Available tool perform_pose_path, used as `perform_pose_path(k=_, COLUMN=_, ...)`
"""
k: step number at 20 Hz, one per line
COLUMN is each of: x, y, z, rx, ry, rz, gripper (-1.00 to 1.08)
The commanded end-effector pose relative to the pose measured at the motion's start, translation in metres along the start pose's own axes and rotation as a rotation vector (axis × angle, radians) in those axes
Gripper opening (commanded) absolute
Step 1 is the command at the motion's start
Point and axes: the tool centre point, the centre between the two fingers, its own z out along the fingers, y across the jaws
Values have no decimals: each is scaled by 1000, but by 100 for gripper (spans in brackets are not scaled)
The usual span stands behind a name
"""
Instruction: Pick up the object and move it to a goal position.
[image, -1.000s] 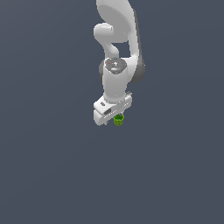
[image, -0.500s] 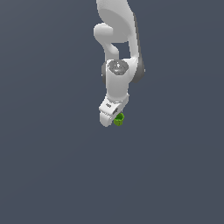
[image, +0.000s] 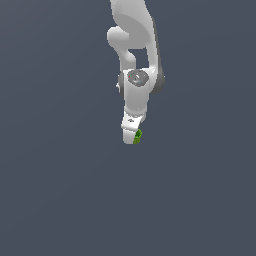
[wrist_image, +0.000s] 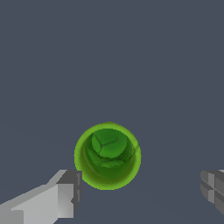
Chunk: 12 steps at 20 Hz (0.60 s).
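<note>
End effector (image: 133, 138) turned — object (wrist_image: 107, 155) ungripped.

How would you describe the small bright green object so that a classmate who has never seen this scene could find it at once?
Start at the white robot arm hanging over the plain dark grey-blue surface and follow it down to the white gripper at its tip. There sits the small bright green object, round and stubby; in the wrist view it lies between the grey fingertips. It is the only coloured thing in sight.
</note>
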Motion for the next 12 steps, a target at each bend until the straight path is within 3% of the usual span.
perform_pose_path(k=1, x=1, y=-6, z=3, rx=1, ry=1, rz=-72, gripper=100)
perform_pose_path(k=12, x=4, y=-22, z=12, rx=2, ry=5, rz=-265, gripper=100)
